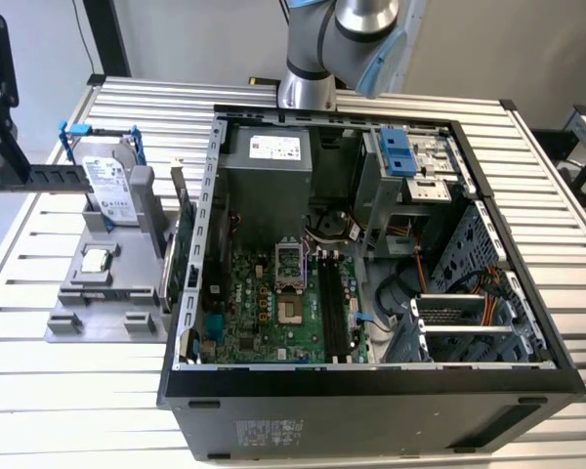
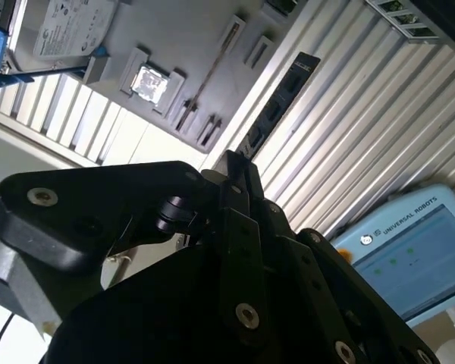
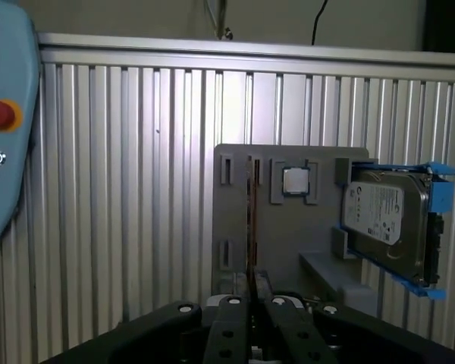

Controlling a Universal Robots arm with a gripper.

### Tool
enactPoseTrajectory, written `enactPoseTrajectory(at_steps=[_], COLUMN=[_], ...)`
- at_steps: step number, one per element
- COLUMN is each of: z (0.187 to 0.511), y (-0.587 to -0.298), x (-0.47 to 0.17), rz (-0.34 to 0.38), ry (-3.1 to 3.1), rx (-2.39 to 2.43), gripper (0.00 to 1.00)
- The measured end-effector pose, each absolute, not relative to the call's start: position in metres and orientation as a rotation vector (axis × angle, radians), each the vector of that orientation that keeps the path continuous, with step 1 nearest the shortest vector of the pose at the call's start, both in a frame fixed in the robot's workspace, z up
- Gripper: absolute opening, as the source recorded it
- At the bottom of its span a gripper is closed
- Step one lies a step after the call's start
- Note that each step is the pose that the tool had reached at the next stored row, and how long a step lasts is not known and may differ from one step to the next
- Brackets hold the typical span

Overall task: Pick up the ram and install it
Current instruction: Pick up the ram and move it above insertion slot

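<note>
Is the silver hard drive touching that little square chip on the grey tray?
Apart. The first wrist view shows bare grey tray between the hard drive and the square chip.

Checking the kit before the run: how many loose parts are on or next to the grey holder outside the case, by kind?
Hard drive: 1
Processor chip: 1
Ram stick: 1
Expansion card: 1
Total: 4

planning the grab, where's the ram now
In the first wrist view, the ram is held in the gripper's fingers.
</note>
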State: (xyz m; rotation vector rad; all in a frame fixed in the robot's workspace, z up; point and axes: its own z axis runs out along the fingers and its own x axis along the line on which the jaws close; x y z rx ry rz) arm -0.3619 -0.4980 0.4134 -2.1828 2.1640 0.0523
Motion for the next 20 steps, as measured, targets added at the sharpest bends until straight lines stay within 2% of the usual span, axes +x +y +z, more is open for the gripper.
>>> enactPoseTrajectory(at_steps=[20], z=[0.414], y=[-0.498], x=[-0.31], rz=[0.072], ry=[2.174], rx=[-2.188], gripper=[0.0])
